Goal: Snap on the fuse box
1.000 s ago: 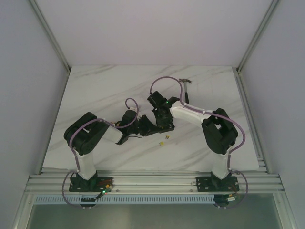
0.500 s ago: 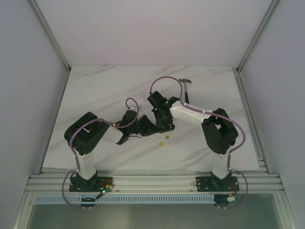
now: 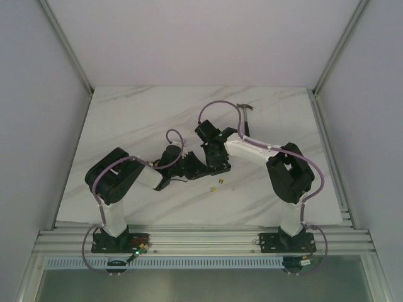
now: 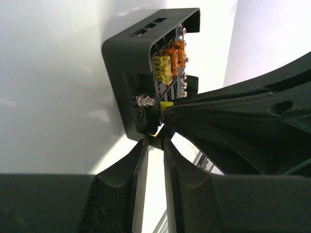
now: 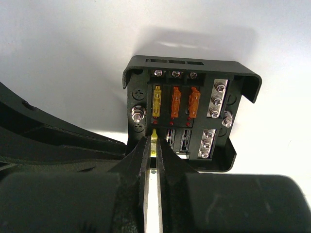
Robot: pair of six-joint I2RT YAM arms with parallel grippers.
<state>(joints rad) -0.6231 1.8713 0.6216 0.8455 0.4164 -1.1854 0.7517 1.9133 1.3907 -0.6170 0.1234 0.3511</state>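
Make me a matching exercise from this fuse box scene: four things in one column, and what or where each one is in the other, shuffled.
1 right pincer
2 left pincer
3 orange fuses
4 stray fuses

A gripping the fuse box by its edge
B on the table, outside the box
C pinching a yellow fuse
D seated in the box's top row

Pairs: 1-C, 2-A, 3-D, 4-B

Fuse (image 5: 154, 137) in right claw (image 5: 151, 145); fuse box (image 5: 182, 65) (edge) in left claw (image 4: 152, 142).
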